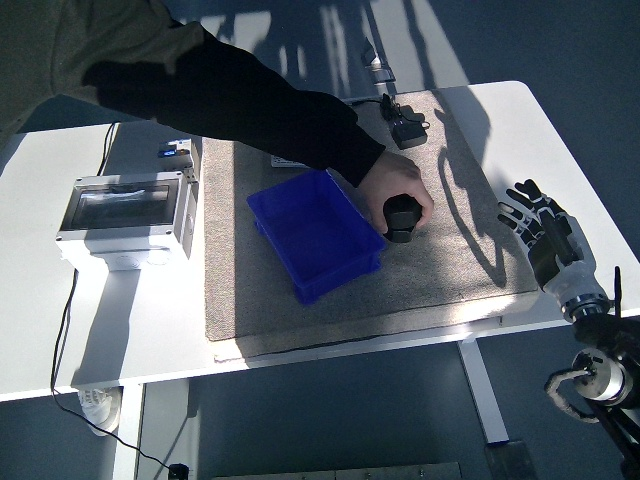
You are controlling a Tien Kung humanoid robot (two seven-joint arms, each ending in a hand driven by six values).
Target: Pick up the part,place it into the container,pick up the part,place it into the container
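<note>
Person's hand sets black part on mat just right of empty blue container. Right hand at tabletop edge, fingers spread, empty, part well left of them. Nothing placed yet.

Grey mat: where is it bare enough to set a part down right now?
Bare mat left of the blue bin, and along the front edge. Also bare between the person's hand and the right hand. The back edge is crowded by the sleeve and black adapter.
</note>
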